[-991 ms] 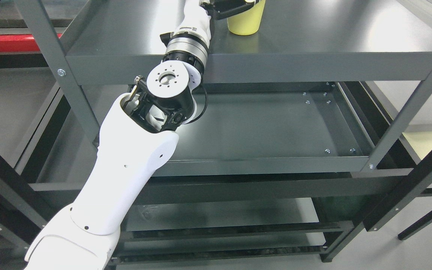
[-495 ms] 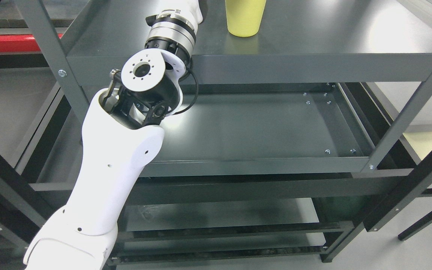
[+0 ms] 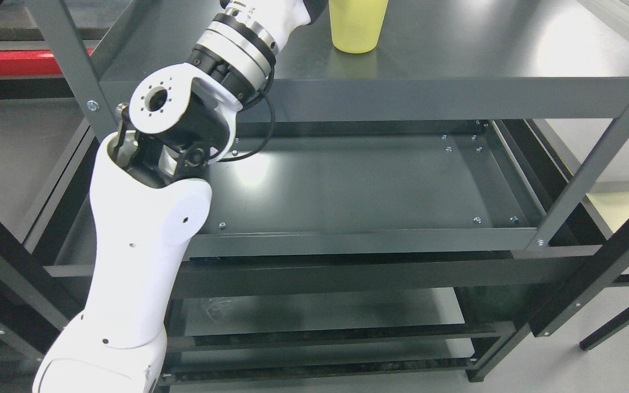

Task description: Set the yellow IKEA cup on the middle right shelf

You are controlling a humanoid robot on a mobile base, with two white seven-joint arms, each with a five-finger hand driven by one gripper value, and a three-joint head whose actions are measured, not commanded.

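The yellow cup stands upright on the dark grey shelf at the top middle, its rim cut off by the top edge. My left arm rises from the lower left, and its forearm lies over the shelf's left part. Only a dark bit of the left hand shows at the top edge, just left of the cup and close to it. I cannot tell whether it touches the cup. My right arm is out of view.
Below the cup's shelf is a recessed tray shelf, and a lower shelf beneath that. Grey uprights stand at the left and right. A black frame crosses at the right.
The left hand, which was at the cup a second ago, has gone up, mostly past the top edge. The elbow has swung left. The cup stands where it was.
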